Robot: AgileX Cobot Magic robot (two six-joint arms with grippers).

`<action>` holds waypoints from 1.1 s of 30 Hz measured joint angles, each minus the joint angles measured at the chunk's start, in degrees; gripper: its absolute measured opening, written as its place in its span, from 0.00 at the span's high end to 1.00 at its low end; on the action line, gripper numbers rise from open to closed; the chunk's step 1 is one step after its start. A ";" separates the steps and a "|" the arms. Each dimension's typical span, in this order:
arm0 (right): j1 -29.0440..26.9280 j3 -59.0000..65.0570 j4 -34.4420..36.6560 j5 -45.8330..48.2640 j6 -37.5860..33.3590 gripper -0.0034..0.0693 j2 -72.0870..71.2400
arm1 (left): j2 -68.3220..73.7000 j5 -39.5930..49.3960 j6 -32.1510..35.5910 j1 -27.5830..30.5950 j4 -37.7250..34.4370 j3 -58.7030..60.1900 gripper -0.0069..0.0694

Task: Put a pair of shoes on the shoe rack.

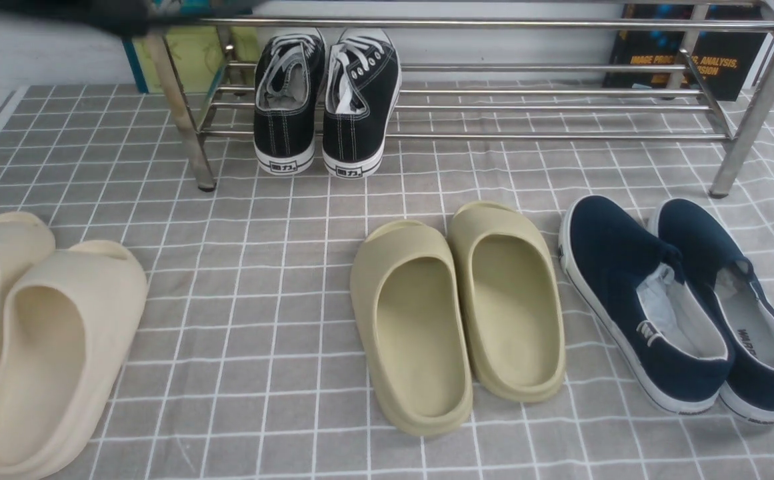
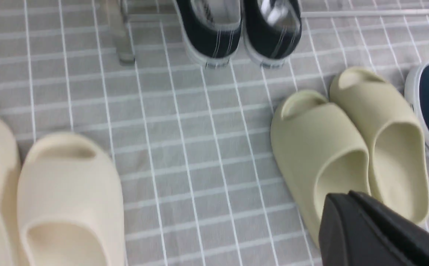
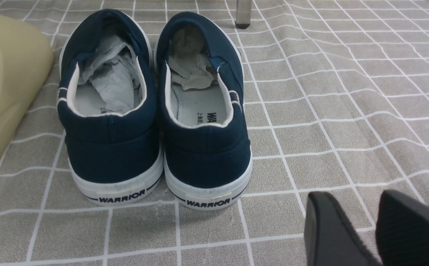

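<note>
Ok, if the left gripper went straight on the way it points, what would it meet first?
Most likely the olive slide; the left gripper, shut, points at it, though depth is unclear.

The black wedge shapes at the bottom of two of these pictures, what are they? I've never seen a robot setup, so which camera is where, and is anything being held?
Those are the robot's two grippers, its pincer hands. Each arm carries a small camera on its wrist. One wrist picture shows the left gripper, fingers shut together on nothing, near the olive slides. The other shows the right gripper, fingers a little apart and empty, near the heels of the navy slip-ons. The wide picture comes from a camera between the arms, looking forward. On the grey checked cloth lie the beige slides, the olive slides and the navy slip-ons. At the back stands the silver shoe rack, and the black sneakers sit on its lower bars, heels toward the camera.
</note>
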 joint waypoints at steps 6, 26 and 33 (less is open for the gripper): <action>0.00 0.00 0.00 0.00 0.00 0.62 0.00 | -17.24 -3.36 -2.38 0.00 0.04 18.80 0.93; 0.00 0.00 0.00 0.00 0.00 0.62 0.00 | -46.79 1.60 -6.25 0.00 0.60 42.01 0.93; 0.00 0.00 0.00 0.00 0.00 0.62 0.00 | -47.90 0.02 -6.25 0.00 5.35 44.93 0.93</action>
